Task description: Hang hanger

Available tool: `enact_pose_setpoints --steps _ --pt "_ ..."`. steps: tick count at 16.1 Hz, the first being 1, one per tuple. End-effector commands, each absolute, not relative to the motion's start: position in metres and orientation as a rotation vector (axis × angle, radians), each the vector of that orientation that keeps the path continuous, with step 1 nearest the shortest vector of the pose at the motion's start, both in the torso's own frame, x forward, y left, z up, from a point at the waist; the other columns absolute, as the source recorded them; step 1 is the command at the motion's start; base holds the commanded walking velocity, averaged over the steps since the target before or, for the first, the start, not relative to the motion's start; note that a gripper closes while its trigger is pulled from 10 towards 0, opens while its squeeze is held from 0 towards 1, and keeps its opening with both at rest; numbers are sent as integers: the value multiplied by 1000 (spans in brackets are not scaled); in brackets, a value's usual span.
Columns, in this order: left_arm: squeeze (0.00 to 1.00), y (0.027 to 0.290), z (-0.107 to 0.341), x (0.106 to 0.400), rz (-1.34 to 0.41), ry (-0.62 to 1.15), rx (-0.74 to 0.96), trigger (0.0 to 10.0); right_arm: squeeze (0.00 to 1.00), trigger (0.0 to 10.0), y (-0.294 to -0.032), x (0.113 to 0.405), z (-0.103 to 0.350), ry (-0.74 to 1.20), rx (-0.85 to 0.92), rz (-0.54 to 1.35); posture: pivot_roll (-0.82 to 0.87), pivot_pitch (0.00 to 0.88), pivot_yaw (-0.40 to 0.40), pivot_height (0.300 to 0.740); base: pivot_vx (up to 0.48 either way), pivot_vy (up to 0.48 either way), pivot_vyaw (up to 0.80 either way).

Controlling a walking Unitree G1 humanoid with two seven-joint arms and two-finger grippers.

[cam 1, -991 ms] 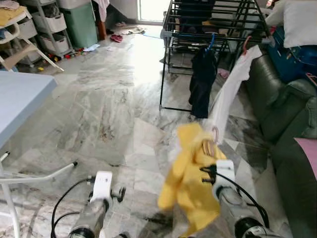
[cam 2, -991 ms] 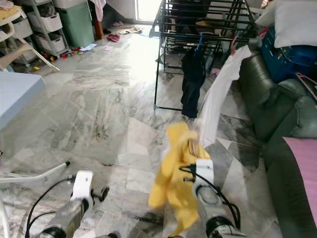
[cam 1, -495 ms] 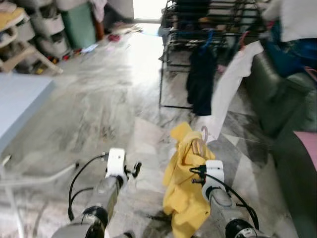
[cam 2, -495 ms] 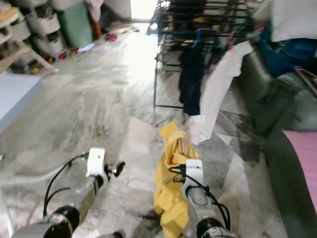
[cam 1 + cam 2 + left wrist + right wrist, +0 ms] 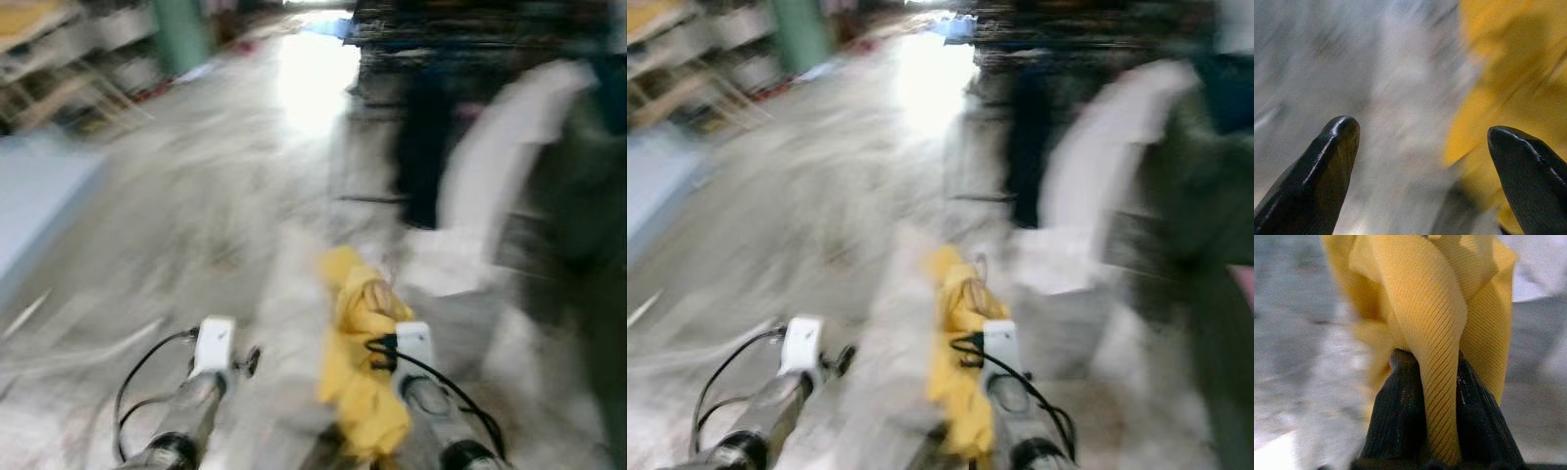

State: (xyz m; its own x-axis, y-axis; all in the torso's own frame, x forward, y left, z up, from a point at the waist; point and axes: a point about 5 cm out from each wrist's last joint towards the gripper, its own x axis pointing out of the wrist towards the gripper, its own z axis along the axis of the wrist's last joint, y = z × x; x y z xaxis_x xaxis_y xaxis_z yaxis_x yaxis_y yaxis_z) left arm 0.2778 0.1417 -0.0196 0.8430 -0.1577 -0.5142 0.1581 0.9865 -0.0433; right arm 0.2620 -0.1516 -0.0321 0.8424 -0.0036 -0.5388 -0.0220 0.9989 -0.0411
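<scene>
The head views are blurred by motion. A yellow garment (image 5: 358, 362) on a wooden hanger (image 5: 378, 294) hangs low in the middle, in front of my right arm. My right gripper (image 5: 1432, 362) is shut on a fold of the yellow cloth, both black fingers pressed against it. Left of it, my left gripper (image 5: 1419, 129) is open above the marble floor with nothing between its fingers; the yellow cloth lies just beyond one fingertip. Ahead stands the dark drying rack (image 5: 460, 39), with a dark garment (image 5: 423, 147) and a white garment (image 5: 500, 166) hanging from it.
A dark green sofa (image 5: 588, 196) runs along the right side. A pale blue table (image 5: 39, 206) juts in from the left, with shelves (image 5: 69, 39) behind it. Marble floor (image 5: 245, 176) stretches between me and the rack.
The whole picture has shifted and blurred as the camera moved nearer the rack. My left arm came up beside the right one. The right gripper kept hold of the yellow garment.
</scene>
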Motion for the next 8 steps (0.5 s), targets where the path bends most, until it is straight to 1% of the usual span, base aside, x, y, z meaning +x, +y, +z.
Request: enact_pose_setpoints --steps 1,8 --pt "0 140 -35 260 -187 613 14 10000 0 10000 -161 258 -34 577 -60 -19 -95 57 10 740 0 0 0" --pt "0 155 -46 246 -163 676 70 10000 0 10000 -170 244 -46 654 -97 -18 -84 54 -7 740 0 0 0"
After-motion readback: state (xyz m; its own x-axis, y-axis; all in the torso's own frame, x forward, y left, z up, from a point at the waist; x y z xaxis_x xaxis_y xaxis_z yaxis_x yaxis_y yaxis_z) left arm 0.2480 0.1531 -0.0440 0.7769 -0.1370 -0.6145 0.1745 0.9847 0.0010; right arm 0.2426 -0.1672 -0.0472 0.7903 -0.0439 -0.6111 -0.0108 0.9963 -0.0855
